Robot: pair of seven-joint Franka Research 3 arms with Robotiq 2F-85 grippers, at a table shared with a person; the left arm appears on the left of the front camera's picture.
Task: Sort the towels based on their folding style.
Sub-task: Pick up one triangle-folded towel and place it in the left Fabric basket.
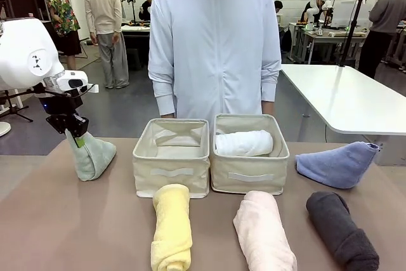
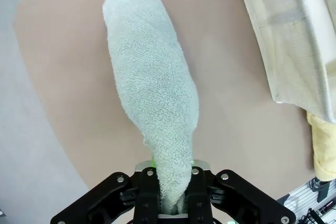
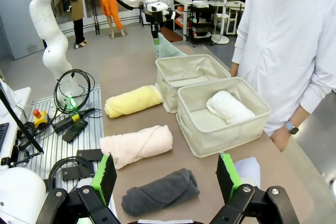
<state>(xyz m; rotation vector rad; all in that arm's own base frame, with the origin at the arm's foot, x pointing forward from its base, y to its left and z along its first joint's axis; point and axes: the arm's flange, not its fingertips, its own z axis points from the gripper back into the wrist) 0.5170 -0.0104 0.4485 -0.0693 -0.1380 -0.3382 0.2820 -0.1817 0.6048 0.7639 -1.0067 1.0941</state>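
My left gripper (image 1: pixel 77 134) is shut on the narrow tip of the pale green-grey cone towel (image 1: pixel 92 155) at the table's left. The towel hangs tip-up, its wide end at or just above the tabletop. In the left wrist view the towel (image 2: pixel 152 93) runs away from the pinching jaws of the left gripper (image 2: pixel 170 203). A white roll (image 1: pixel 244 143) lies in the right bin (image 1: pixel 250 179). The left bin (image 1: pixel 171 172) holds nothing. Yellow (image 1: pixel 172 223), pink (image 1: pixel 261 230) and dark grey (image 1: pixel 340 228) rolls lie in front. A blue cone towel (image 1: pixel 338 164) lies at the right. My right gripper (image 3: pixel 166 177) is open high off to the right side.
A person (image 1: pixel 216 49) in a white coat stands right behind the two bins, hands low at the table's far edge. Bare brown tabletop (image 1: pixel 76 220) lies at the front left. Another white table (image 1: pixel 346 96) stands behind at the right.
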